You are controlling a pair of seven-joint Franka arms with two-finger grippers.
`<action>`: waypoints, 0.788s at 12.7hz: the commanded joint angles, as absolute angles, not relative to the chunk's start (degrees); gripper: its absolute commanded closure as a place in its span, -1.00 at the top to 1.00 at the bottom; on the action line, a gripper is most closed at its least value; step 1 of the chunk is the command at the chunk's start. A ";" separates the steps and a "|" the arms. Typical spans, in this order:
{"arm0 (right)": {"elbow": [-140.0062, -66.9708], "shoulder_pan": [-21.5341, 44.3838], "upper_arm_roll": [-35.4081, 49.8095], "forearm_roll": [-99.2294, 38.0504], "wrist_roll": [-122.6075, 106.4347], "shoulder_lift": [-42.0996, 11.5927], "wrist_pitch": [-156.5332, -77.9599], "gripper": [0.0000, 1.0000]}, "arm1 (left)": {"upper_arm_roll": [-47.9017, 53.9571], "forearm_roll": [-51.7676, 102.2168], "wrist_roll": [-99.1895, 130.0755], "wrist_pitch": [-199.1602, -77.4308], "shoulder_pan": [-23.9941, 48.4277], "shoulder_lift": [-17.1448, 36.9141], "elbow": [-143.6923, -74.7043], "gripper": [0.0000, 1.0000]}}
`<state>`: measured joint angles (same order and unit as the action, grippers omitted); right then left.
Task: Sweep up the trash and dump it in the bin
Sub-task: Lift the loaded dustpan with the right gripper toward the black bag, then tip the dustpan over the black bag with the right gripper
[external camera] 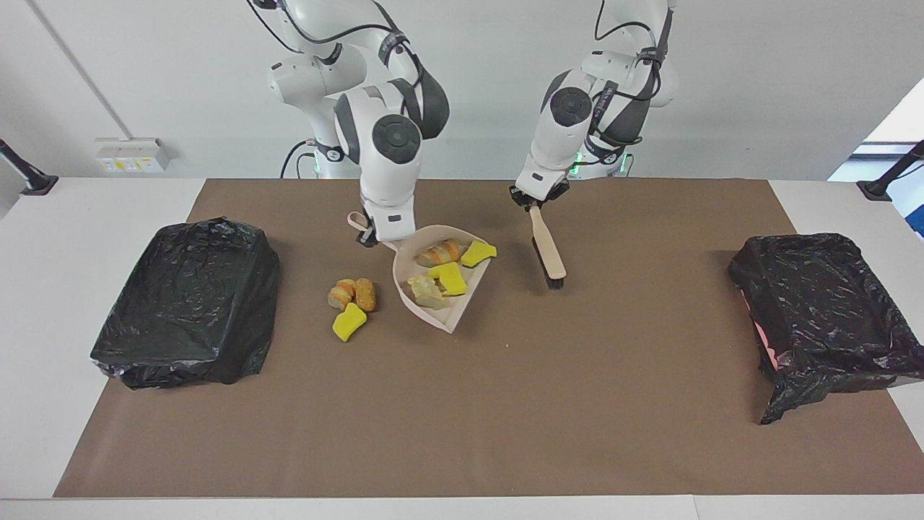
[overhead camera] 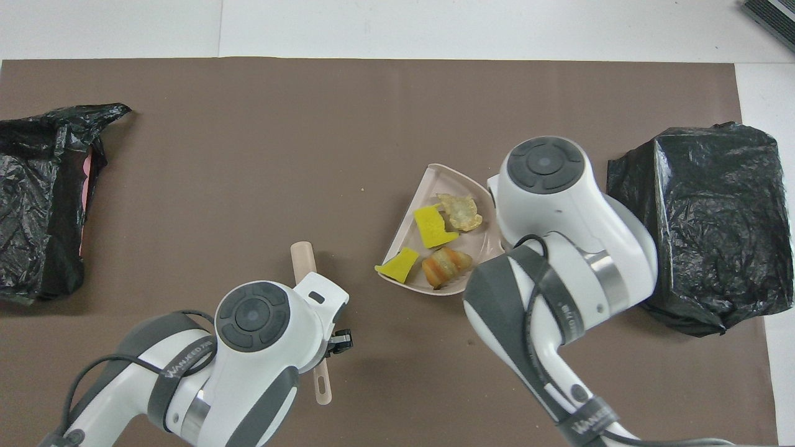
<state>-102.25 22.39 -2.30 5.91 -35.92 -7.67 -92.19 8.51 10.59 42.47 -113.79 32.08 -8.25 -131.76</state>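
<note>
My right gripper (external camera: 369, 237) is shut on the handle of the pink dustpan (external camera: 462, 307). The pan hangs just over the mat beside the loose trash. It carries a bread piece (external camera: 439, 253), two yellow chunks (external camera: 449, 278) and a pale chunk (external camera: 424, 289). Overhead, the dustpan (overhead camera: 435, 177) shows the same trash (overhead camera: 431, 226). Two bread pieces (external camera: 354, 292) and a yellow chunk (external camera: 349, 321) lie on the mat; the right arm hides them overhead. My left gripper (external camera: 533, 204) is shut on the brush (external camera: 546, 249), bristles down by the mat. The brush (overhead camera: 302, 257) shows overhead too.
A bin lined with a black bag (external camera: 188, 303) stands at the right arm's end of the table, seen overhead as the bin (overhead camera: 702, 230). A second black-bagged bin (external camera: 823, 310) stands at the left arm's end. A brown mat (external camera: 462, 419) covers the table.
</note>
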 commanded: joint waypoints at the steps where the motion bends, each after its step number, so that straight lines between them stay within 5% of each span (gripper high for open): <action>1: -101.08 14.01 -1.85 6.15 -40.49 -3.26 -89.92 -1.00 | 8.26 9.75 47.70 -114.52 38.55 -12.47 -134.73 -1.00; 7: -95.80 -9.37 -2.28 2.47 -58.94 -2.20 -89.11 -1.00 | 8.35 10.55 55.89 -122.41 52.63 -13.10 -140.61 -1.00; 10: -95.71 -17.47 -2.99 3.86 -69.05 -2.20 -90.08 -1.00 | 8.35 12.56 55.64 -125.95 53.53 -13.10 -143.17 -1.00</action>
